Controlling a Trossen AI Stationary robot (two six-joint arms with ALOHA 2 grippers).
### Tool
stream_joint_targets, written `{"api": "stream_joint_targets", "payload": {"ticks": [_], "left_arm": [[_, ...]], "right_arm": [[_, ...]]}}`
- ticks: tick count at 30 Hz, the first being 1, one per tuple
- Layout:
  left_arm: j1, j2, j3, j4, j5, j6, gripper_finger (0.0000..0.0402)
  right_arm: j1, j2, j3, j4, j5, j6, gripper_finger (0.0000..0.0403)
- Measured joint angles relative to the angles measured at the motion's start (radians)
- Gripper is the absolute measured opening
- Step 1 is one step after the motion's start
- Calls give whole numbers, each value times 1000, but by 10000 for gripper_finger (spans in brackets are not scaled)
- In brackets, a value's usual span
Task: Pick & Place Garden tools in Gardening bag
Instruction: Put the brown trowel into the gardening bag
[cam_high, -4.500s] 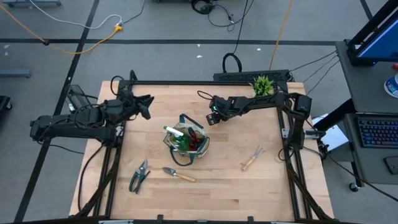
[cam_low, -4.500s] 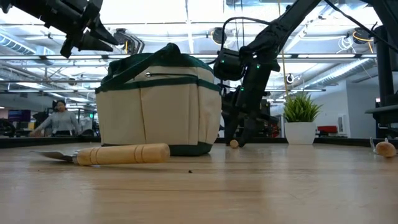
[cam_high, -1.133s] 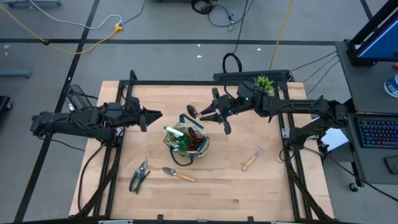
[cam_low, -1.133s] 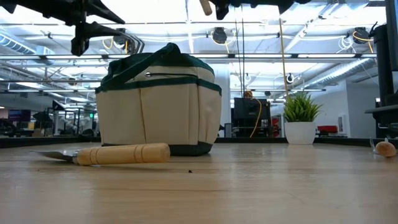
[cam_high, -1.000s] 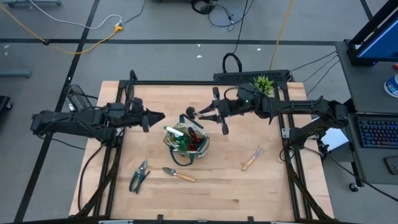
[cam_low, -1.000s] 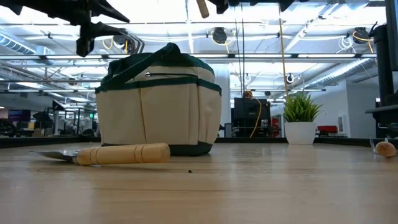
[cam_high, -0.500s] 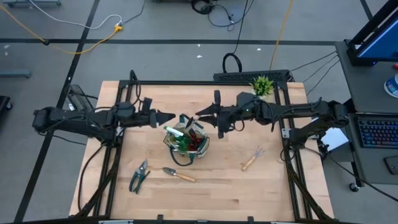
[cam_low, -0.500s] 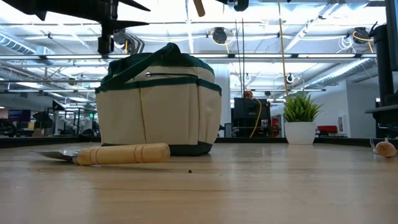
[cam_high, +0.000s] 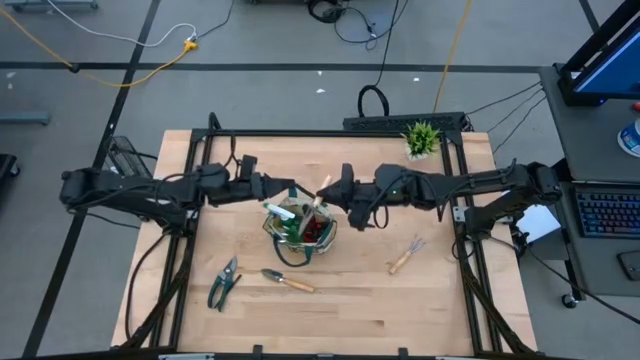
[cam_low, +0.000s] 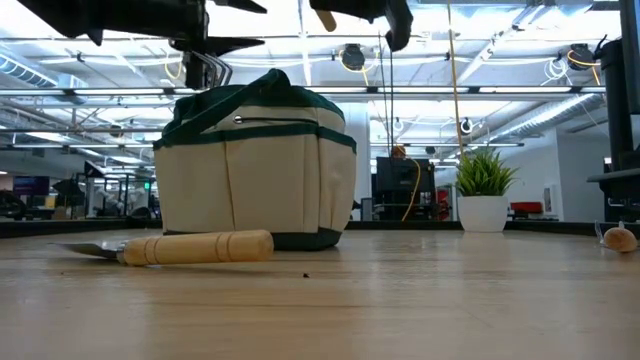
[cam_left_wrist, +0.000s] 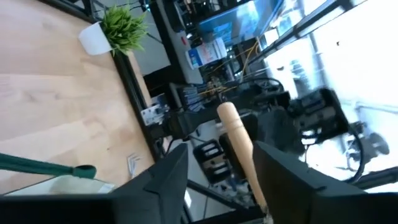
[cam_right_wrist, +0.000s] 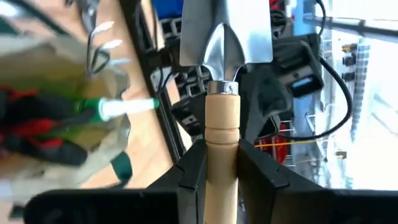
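Observation:
The khaki gardening bag (cam_high: 300, 228) with green trim stands mid-table; it also shows in the low view (cam_low: 255, 165). A green spray bottle (cam_high: 284, 212) and a red-and-black glove (cam_high: 316, 229) lie inside it. My right gripper (cam_high: 336, 194) is above the bag's far right rim, shut on a wooden-handled trowel (cam_right_wrist: 222, 93). My left gripper (cam_high: 290, 189) is open above the bag's far left rim. In the left wrist view the trowel's handle (cam_left_wrist: 239, 146) shows past the gap between its fingers (cam_left_wrist: 168, 180). I cannot tell whether they touch it. My right gripper pinches the trowel's wooden handle (cam_right_wrist: 222, 155) between its two fingers (cam_right_wrist: 193, 171), a little below the metal collar. The fingers lie across the handle. The trowel is lifted clear above the bag; its handle's free end (cam_high: 322, 187) points toward the table's far edge.
On the near part of the table lie green-handled pruners (cam_high: 223, 283) and a second trowel (cam_high: 287, 281), with a hand fork (cam_high: 405, 255) to the right. A small potted plant (cam_high: 421, 136) stands at the far right edge.
My right gripper has carried the trowel toward the table's left edge and much higher, from beside the bag's far right to above its rim. My left gripper has reached toward the table's right edge, to the bag's far left rim, close to the trowel's handle.

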Motion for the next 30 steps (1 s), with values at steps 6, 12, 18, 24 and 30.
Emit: {"api": "stream_joint_targets", "payload": {"ticks": [6, 12, 18, 24, 30], "left_arm": [[27, 88, 36, 39, 67, -28, 233], [80, 186, 153, 27, 186, 22, 253], [131, 256, 274, -126, 337, 77, 255], [151, 300, 347, -214, 460, 136, 255], [154, 338, 368, -223, 512, 150, 255]], "right_arm": [[19, 17, 0, 0, 24, -143, 58], [61, 58, -2, -7, 67, -271, 58], [100, 94, -1, -4, 185, -373, 58], [109, 103, 0, -2, 211, -383, 58], [114, 103, 0, 5, 204, -400, 58]]}}
